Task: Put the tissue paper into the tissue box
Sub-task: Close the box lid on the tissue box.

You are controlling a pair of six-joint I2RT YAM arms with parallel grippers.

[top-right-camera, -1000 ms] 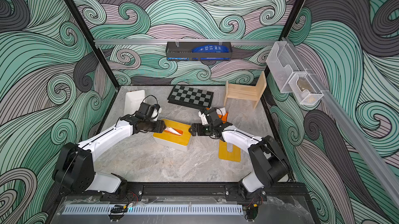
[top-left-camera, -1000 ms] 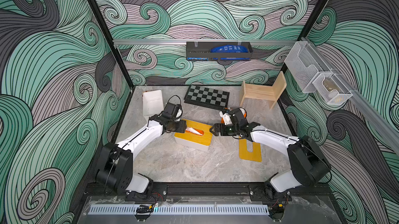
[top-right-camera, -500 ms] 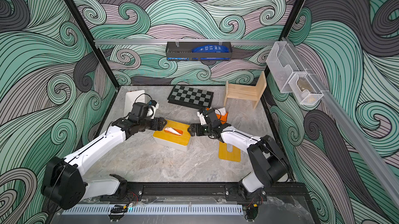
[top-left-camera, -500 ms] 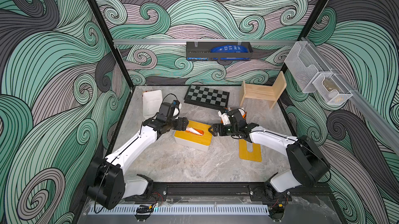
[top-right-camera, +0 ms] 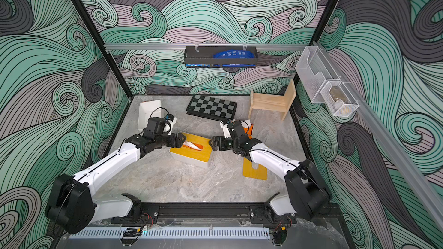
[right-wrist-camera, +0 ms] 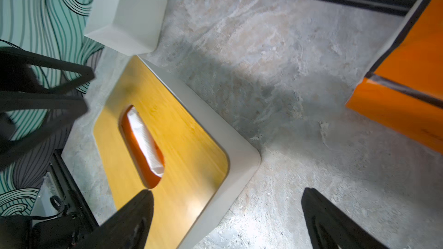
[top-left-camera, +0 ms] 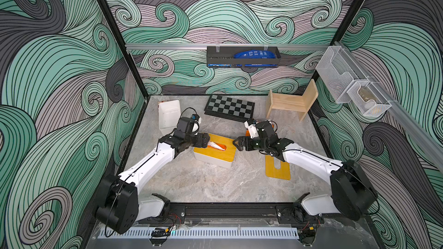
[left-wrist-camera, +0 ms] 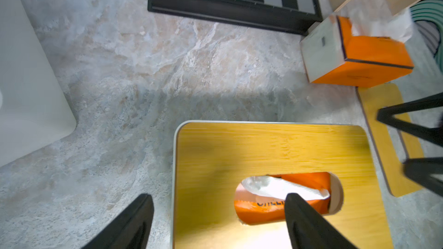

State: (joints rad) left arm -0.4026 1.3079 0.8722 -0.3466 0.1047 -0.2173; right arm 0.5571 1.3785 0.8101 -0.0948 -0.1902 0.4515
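The tissue box (top-left-camera: 224,154) is white with a yellow wooden lid and stands mid-table, as both top views show (top-right-camera: 202,155). Through the lid's oval slot I see white tissue paper (left-wrist-camera: 282,187) on an orange pack inside the box, also in the right wrist view (right-wrist-camera: 143,137). My left gripper (top-left-camera: 206,139) is open at the box's left end. One of its fingers (left-wrist-camera: 302,216) hangs over the slot, and nothing is between the two. My right gripper (top-left-camera: 237,144) stands open over the box's right corner (right-wrist-camera: 242,159) and holds nothing.
A second orange tissue pack (left-wrist-camera: 371,60) lies behind my right wrist, and a spare yellow lid (top-left-camera: 278,169) lies under my right arm. A chessboard (top-left-camera: 229,108) and a wooden chair (top-left-camera: 291,102) stand at the back. A white container (top-left-camera: 169,115) sits back left.
My left gripper has opened wider and moved a little to the right, leaving the tissue in the slot. My right gripper has stayed open by the box's right end.
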